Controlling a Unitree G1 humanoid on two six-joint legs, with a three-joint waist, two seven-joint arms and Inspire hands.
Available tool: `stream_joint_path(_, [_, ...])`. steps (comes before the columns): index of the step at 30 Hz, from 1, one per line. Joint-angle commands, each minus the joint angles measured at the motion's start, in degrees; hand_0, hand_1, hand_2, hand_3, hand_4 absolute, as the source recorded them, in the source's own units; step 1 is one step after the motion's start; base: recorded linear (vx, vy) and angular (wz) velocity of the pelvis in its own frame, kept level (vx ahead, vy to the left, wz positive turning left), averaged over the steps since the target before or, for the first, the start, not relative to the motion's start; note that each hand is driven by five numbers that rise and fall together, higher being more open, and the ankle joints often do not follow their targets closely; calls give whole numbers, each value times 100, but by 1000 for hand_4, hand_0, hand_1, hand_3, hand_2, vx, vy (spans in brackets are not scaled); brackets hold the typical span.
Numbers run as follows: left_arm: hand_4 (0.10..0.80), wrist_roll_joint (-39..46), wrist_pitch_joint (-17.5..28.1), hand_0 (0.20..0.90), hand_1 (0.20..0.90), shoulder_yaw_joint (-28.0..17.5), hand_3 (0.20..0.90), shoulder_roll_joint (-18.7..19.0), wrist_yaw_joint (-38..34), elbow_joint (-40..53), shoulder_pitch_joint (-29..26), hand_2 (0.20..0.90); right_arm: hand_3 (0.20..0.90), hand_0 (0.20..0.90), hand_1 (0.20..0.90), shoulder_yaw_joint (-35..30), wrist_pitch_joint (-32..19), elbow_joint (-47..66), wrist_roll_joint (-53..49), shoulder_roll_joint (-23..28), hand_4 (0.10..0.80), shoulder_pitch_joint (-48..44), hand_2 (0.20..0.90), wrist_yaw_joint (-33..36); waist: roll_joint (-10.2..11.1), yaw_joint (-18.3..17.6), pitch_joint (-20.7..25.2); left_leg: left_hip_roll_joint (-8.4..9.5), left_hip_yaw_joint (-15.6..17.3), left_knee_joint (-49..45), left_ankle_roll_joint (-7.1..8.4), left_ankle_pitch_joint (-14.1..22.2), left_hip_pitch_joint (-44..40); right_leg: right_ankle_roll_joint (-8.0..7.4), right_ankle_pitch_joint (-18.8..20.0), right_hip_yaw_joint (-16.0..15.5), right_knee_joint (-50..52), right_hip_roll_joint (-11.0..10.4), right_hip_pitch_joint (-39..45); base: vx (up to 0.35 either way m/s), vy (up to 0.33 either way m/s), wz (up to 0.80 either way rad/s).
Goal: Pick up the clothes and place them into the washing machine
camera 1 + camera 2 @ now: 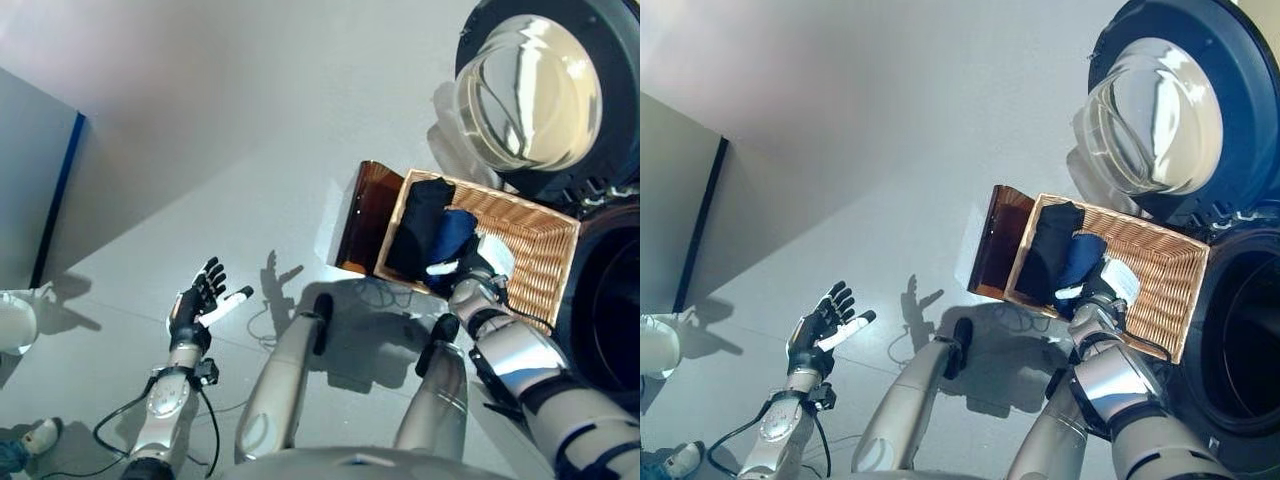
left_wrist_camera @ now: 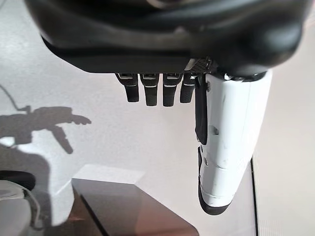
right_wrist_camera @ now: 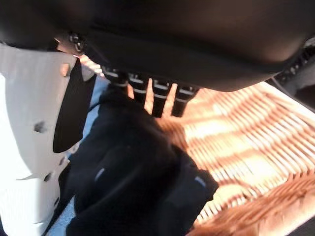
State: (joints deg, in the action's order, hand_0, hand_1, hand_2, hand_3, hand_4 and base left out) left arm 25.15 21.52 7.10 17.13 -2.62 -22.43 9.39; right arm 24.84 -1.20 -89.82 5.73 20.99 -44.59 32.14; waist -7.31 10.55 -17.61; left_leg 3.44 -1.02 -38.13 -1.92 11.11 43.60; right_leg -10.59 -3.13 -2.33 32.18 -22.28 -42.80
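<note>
While the clothes lie in the basket, nothing has reached the washing machine. Right hand rests on them, grip unclear; left hand hangs released.

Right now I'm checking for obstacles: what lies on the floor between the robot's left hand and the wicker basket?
In the left eye view, bare grey floor separates the left hand from the wicker basket, except for a brown panel standing against the basket's near side.

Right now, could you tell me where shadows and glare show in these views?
Left eye view: the left robot hand casts a sharp shadow on the floor; the washing machine door glass reflects bright glare. Left wrist view: the same hand shadow shows. Right wrist view: sunlit basket weave, dark clothes.
</note>
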Motion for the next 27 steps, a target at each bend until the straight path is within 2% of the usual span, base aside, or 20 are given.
stream_joint_path(1, [800,-88,294,900,900,-361,900,329,-80,652,312,900,200,200,200,215,159,-117,448,87,300,41,200,4,-203,216,225,-13,-123,278,174,-292,343,463,-148,227,716,80,-163,-8,25,7])
stream_joint_path(9, [800,-165,192,900,900,-372,900,361,-61,753,323,900,200,200,200,166,343,-76,603,129,300,77,200,20,-227,202,269,-53,-108,182,161,-237,363,488,-220,312,893,83,-275,1,6,0])
stream_joint_path(19, [800,-183,207,900,900,-460,900,480,-110,777,356,900,200,200,200,212,292,90,666,238,300,2,200,82,-238,118,236,-83,-42,125,160,-206,365,494,-207,427,955,118,-369,-5,2,-3])
stream_joint_path(24, [800,-176,241,900,900,-555,900,551,-140,647,412,900,200,200,200,125,93,314,462,311,300,-77,200,161,-258,2,193,-140,56,286,159,-252,274,483,-121,502,783,182,-346,-4,26,-13])
stream_joint_path(27, [800,-113,283,900,900,-567,900,535,-169,484,418,900,200,200,200,-172,-170,542,-41,388,300,4,200,210,-218,-88,186,-197,101,571,178,-354,105,459,-1,476,478,231,-224,18,10,-18])
